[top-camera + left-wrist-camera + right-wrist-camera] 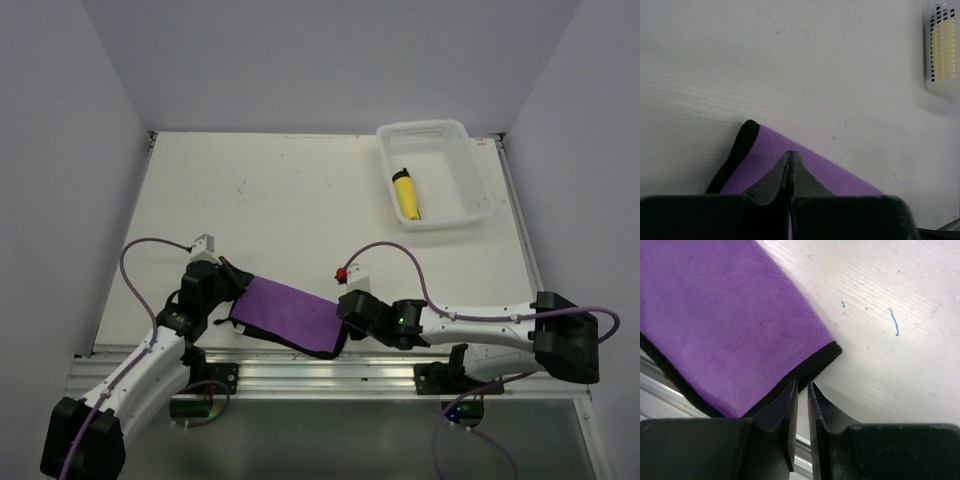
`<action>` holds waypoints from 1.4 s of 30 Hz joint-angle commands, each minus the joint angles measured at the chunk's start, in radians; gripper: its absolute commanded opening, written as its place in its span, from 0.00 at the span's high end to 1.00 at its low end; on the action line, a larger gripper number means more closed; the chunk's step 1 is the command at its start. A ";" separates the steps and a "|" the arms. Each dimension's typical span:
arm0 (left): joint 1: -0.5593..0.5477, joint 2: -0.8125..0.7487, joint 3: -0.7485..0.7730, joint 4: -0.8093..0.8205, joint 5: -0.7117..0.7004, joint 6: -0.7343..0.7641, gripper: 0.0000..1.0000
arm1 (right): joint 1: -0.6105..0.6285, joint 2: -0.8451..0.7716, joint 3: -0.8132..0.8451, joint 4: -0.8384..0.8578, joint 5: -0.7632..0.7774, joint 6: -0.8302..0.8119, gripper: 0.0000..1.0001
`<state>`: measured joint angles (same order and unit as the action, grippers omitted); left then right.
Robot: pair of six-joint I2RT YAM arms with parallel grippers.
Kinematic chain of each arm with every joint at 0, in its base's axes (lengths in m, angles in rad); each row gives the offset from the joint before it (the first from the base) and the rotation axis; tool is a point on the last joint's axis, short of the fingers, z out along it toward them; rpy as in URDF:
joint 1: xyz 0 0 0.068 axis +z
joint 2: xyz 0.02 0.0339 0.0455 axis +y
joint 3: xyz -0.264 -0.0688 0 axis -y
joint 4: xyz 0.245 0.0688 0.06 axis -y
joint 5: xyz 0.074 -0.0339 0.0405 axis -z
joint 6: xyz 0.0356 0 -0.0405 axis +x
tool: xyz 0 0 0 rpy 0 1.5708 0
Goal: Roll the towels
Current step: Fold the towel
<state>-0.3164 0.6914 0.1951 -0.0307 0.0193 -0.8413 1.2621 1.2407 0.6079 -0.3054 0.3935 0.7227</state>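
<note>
1. The left gripper (790, 156) sat at the purple towel's (290, 315) left end, its jaws clenched together with a sliver of purple cloth caught between them.
2. The purple towel lay flat on the tabletop (280, 190) at its near edge, between the two arms.
3. The right gripper (802, 387) had its jaws narrowly parted and released, tips just beside the towel's black-edged right corner.
4. Far right, the yellow towel (406, 195) lay rolled inside the white perforated basket (470, 170).

purple towel (290, 315) flat, yellow towel (406, 195) rolled
</note>
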 commanded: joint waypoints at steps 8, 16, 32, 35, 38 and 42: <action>-0.050 0.111 -0.023 0.149 -0.050 0.027 1.00 | -0.098 0.068 0.047 0.032 0.018 0.049 0.79; -0.052 0.129 -0.031 0.153 -0.067 0.027 1.00 | -0.151 0.124 0.033 0.061 -0.007 0.018 0.79; -0.052 0.149 -0.019 0.098 -0.128 0.015 1.00 | -0.257 0.229 0.102 0.052 -0.039 -0.110 0.79; -0.052 0.145 -0.023 0.089 -0.136 0.004 1.00 | -0.312 0.250 0.131 0.057 -0.064 -0.167 0.79; -0.052 0.149 -0.037 0.100 -0.124 -0.001 1.00 | -0.351 0.281 0.168 0.066 -0.100 -0.225 0.79; -0.053 0.174 -0.056 0.132 -0.105 -0.007 1.00 | -0.377 0.347 0.220 0.086 -0.143 -0.272 0.79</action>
<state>-0.3626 0.8490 0.1585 0.0608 -0.0826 -0.8455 0.8997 1.5490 0.7792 -0.2470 0.2958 0.5282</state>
